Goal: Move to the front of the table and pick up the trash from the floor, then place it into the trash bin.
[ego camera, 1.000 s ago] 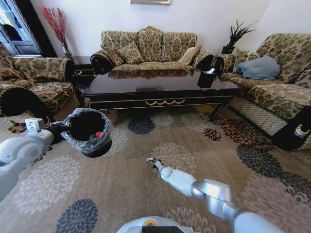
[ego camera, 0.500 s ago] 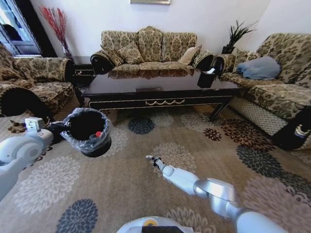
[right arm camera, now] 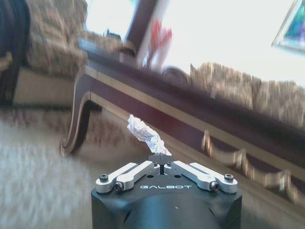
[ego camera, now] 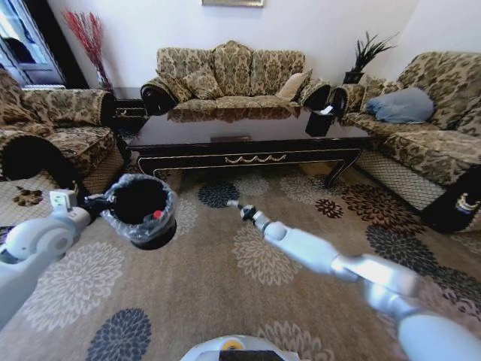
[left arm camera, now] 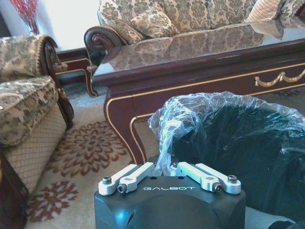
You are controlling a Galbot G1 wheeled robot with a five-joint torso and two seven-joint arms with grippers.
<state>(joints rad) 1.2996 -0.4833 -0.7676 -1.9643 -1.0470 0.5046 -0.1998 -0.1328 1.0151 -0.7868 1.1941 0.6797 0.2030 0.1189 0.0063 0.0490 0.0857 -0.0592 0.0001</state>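
Observation:
My right arm reaches out over the floor (ego camera: pixel 225 286), and the right gripper (ego camera: pixel 240 208) hangs in the air in front of the table (ego camera: pixel 248 147). In the right wrist view that gripper (right arm camera: pixel 161 161) is shut on a piece of trash, a small crumpled white scrap (right arm camera: pixel 143 132) sticking out past its tips. The black trash bin (ego camera: pixel 143 214) stands on the carpet at the left, with a red-capped item (ego camera: pixel 156 214) inside. My left gripper (ego camera: pixel 101 201) is at the bin's left rim. In the left wrist view it (left arm camera: pixel 164 166) is shut on the clear plastic liner (left arm camera: pixel 190 114).
Patterned sofas (ego camera: pixel 229 75) ring the table: one behind it, one at the left (ego camera: pixel 52 128) and one at the right (ego camera: pixel 436 128). The dark front of the right sofa's arm is at the far right. Open carpet lies between me and the table.
My right arm has swung up off the carpet and forward toward the table, carrying the scrap. The left arm and the bin have shifted slightly to the right.

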